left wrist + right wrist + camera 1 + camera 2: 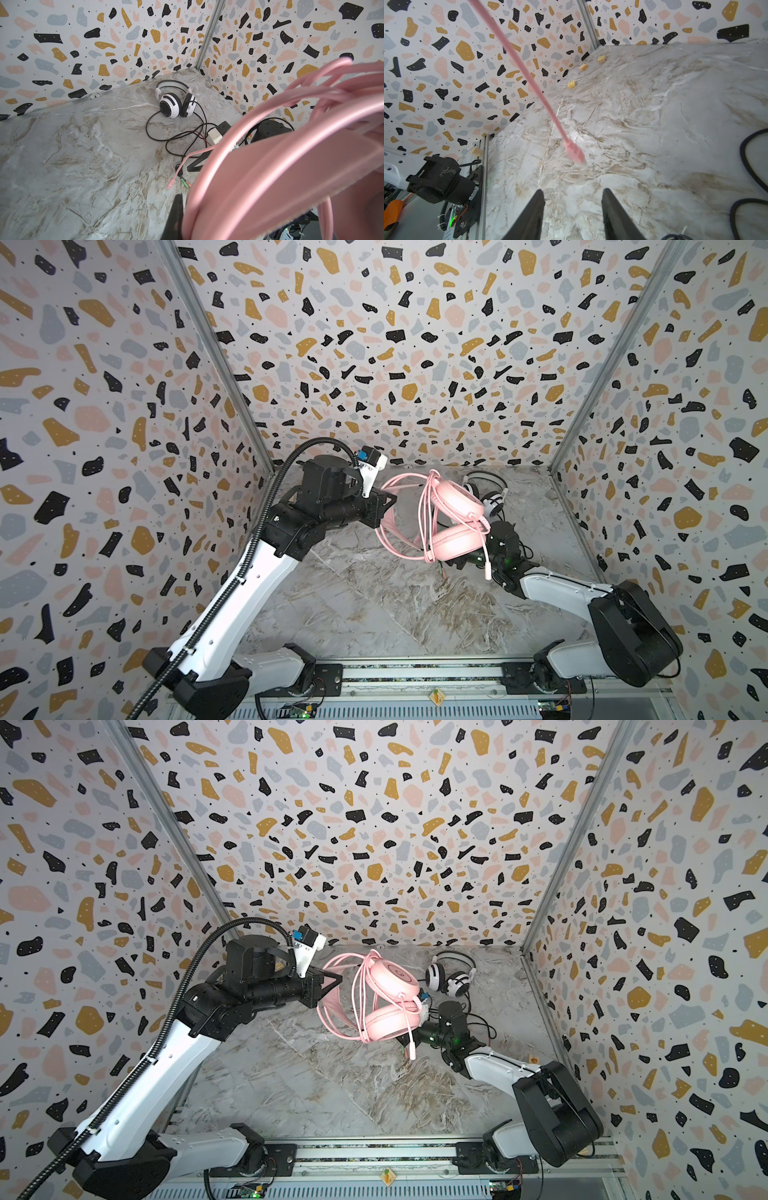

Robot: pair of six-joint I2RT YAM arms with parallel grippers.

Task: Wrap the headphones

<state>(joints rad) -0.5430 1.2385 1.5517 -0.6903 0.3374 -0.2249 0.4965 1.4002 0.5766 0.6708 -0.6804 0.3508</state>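
Left jaws: pinched narrow on the headband of the pink headset (456, 497). It hangs from them above the counter (374, 605), ear cups toward the right arm.
Right jaws: standing apart with nothing between them, low by the lower ear cup. The pink plug (574, 152) dangles just ahead of them.
Other headset: the white-and-black headset (174, 104) lies in the far corner of the counter. Its black cord (176, 138) sprawls loose, not yet wrapped.
Risk, unwinding: the pink cord (426, 510) loops slackly round the cups and its tail hangs free. I judge the turns could slide off if I jolt or tilt the left arm.
Risk, snag: the hanging plug could catch on the right arm or tangle with the black cord beneath.
Risk, slip: the headband is smooth and curved, so under such a narrow pinch the headset might swivel.
Materials: smooth hard pink shells, padded matte cushions and a round rubbery cord. The black cord looks braided, and the counter is slick and marble-patterned.
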